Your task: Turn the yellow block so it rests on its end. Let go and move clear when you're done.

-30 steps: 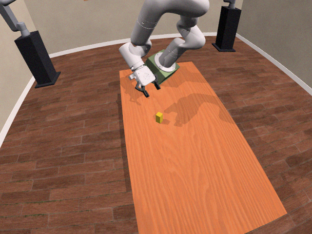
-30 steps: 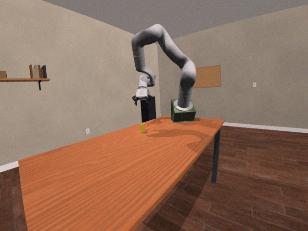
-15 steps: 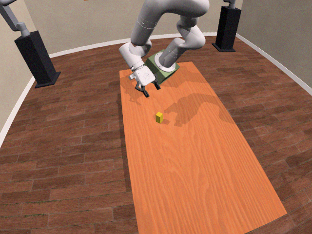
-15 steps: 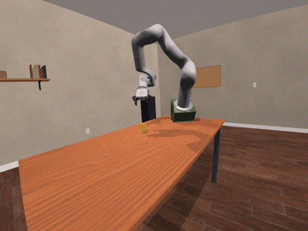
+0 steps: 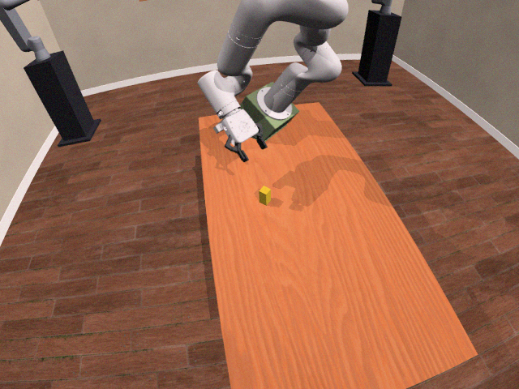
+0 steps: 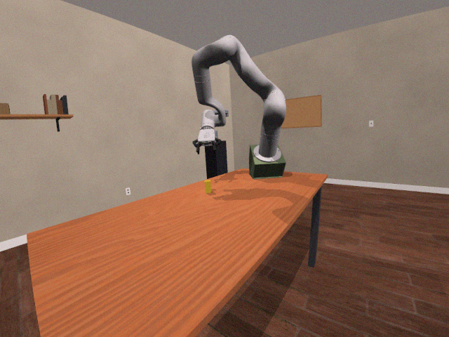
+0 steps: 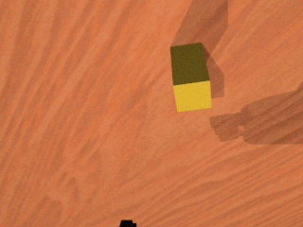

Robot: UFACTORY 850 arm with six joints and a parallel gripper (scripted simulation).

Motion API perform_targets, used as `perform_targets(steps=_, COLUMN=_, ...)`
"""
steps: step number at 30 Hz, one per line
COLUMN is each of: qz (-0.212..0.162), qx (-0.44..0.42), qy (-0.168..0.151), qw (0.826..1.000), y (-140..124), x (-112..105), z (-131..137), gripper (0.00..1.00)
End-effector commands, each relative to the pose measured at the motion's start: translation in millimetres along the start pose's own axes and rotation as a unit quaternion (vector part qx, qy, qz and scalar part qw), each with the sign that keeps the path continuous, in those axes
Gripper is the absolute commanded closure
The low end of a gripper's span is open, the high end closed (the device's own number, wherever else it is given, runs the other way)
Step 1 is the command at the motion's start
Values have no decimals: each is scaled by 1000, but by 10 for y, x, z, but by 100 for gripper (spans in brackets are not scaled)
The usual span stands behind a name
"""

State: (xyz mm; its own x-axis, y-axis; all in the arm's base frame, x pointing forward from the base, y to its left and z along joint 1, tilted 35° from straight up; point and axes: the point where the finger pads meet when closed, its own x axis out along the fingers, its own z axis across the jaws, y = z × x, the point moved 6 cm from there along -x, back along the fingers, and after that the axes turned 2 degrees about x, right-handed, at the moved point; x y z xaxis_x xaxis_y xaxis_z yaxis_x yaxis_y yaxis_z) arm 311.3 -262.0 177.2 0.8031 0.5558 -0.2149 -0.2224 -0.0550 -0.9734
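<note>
The yellow block (image 5: 264, 195) is standing upright on the counter (image 5: 318, 267); the end effector (image 5: 250, 151) is hanging spread above, holding nothing.

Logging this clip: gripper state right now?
Gripper: open, holding nothing, raised above the table, apart from the yellow block.

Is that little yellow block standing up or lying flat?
Standing on its end. In the exterior view the yellow block is taller than wide, alone on the table.
</note>
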Motion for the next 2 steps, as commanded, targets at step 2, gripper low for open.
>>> perform_targets(steps=2, qz=0, qx=-1, qy=0, qw=1000, y=-3, x=-3, z=-4, gripper=0)
